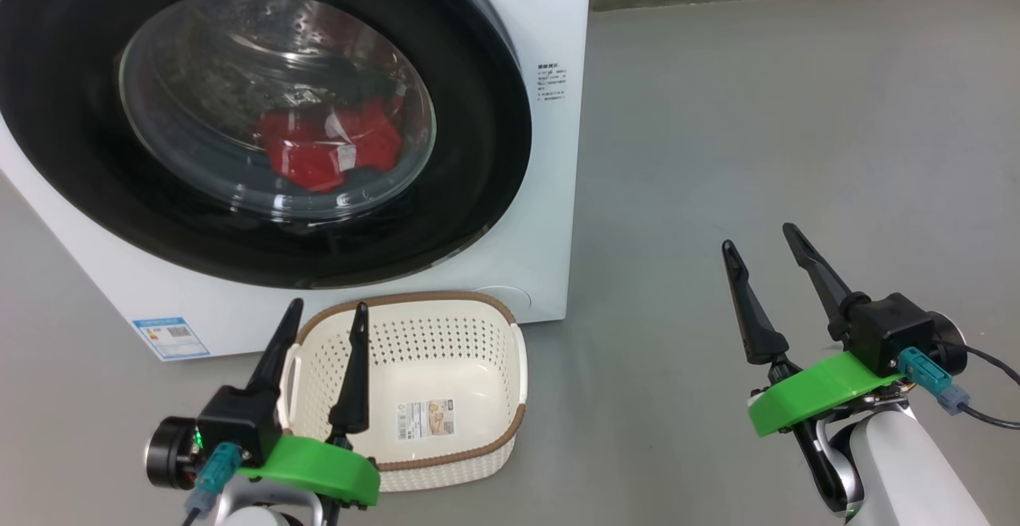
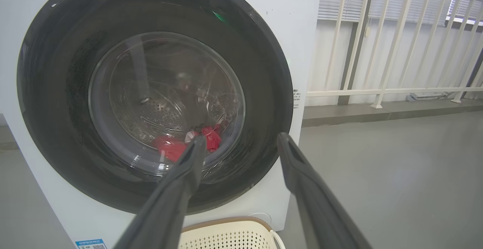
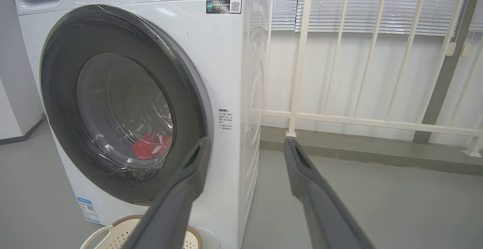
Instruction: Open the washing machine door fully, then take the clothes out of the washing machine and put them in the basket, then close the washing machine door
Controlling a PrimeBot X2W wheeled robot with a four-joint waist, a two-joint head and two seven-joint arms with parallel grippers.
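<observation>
Now washing machine door (image 1: 271,104) shut flush; basket (image 1: 414,299) just below; left gripper (image 1: 329,305), right gripper (image 1: 758,237) spread, empty; open floor (image 1: 757,111) rightward

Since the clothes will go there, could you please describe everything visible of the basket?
The basket is small, of cream perforated plastic with a brown woven-look rim and side handles. It stands upright on the grey floor, just before the washer, below its shut door, empty but for a label sticker. The open left gripper overlaps its left side in the head view.

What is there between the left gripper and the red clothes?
The shut washing machine door; the left wrist view shows the clothes behind it, ahead of the left gripper.
</observation>
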